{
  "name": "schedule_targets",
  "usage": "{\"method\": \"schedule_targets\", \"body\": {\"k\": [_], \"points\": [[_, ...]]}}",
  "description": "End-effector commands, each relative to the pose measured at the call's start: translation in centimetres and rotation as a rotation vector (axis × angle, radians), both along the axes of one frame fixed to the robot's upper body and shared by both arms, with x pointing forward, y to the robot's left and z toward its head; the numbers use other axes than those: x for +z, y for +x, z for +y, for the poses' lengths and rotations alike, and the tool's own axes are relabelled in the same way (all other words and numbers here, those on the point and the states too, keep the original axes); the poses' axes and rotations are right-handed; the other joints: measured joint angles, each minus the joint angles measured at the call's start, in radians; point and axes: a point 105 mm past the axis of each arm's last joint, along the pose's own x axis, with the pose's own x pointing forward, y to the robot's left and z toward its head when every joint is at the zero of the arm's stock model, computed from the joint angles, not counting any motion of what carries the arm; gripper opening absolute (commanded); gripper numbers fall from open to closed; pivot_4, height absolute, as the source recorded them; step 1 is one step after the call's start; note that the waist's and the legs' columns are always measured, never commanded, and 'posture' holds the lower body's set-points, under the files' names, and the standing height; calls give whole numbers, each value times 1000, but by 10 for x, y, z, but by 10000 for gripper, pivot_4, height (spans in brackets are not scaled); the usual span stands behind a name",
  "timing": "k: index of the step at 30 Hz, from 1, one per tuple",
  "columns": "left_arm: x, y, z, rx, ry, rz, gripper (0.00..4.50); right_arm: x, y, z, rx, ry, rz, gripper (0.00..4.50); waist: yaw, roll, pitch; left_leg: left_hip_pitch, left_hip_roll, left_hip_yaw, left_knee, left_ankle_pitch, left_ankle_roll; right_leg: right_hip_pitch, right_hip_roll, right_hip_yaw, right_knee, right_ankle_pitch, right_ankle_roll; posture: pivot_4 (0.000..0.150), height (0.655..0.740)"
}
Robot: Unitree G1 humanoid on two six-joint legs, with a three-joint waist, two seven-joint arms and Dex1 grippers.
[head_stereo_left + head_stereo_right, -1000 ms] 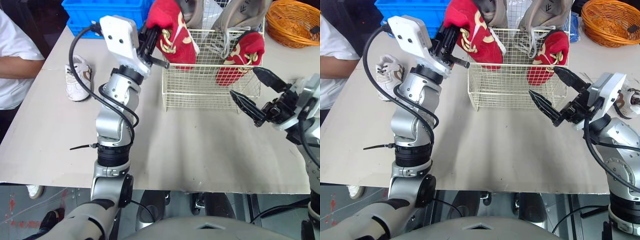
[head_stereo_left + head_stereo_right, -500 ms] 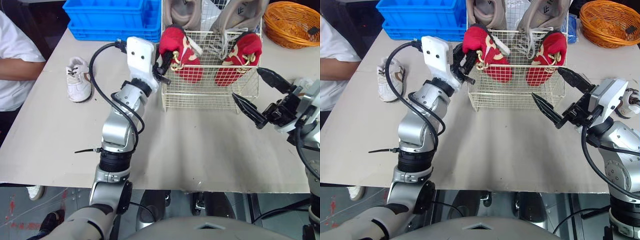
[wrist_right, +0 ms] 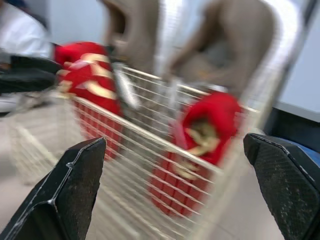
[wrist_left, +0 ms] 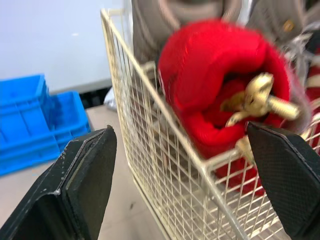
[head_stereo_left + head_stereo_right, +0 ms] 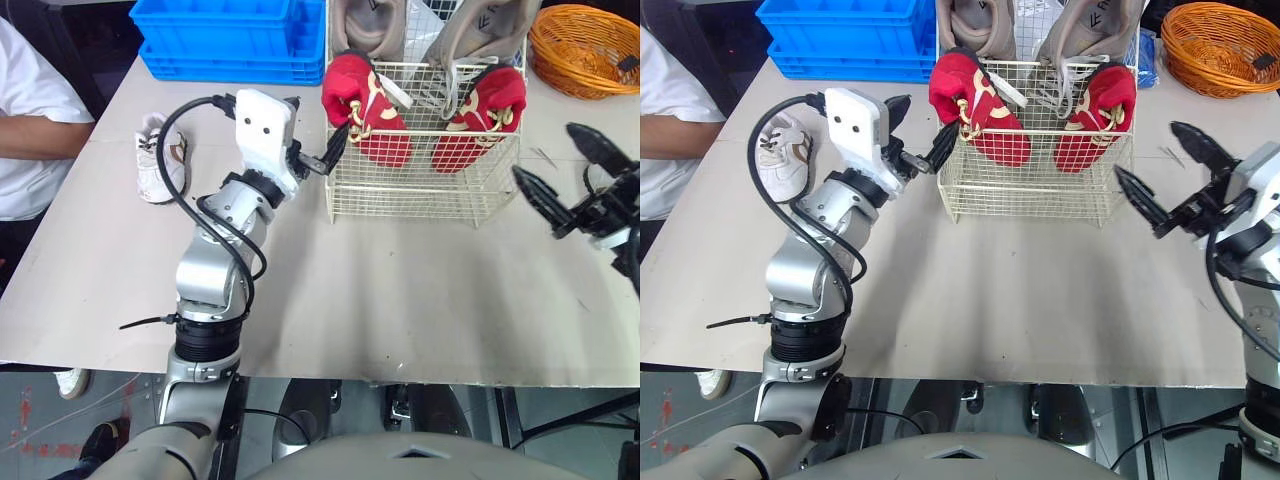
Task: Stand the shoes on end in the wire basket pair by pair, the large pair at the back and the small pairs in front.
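Shoe (image 5: 150, 175) lying on the surface (image 5: 400, 300) is judged light and soft, best pinched at the heel collar; left and right jaws are spread wide.

head stereo: down over table (image 5: 400, 290); both wrists: close, facing shared wire basket (image 4: 150, 160)

Bent left arm, centre-left, black two-fingered left gripper (image 5: 312, 128) spread wide; right gripper (image 5: 563, 167), right edge, likewise spread.
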Motion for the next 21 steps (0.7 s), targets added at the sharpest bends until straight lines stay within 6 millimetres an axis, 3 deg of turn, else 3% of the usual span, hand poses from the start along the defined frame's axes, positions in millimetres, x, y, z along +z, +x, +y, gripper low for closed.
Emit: {"method": "schedule_targets", "body": {"k": [1,5,13,21], "points": [[26,-28,-1,-125,-6,-111,44377,11,4,-44,-179,-33,-33,43756,0,0,0,0,0,0,0,0,0,0,0,0,0,0,0,1500,6860],[26,-48,-5,-315,58,-71,44377,-10,15,-94,-383,-69,111,43756,0,0,0,0,0,0,0,0,0,0,0,0,0,0,0,1500,6860],[29,-76,-9,-568,193,60,44377,-53,19,-159,-568,-106,385,43756,-2,1,0,0,0,1,0,0,0,0,0,0,0,0,0,1500,6860],[29,-92,-11,-654,248,139,44377,-75,27,-193,-669,84,465,43756,-3,2,0,1,0,1,0,0,0,0,0,1,0,0,0,1500,6860]]}}
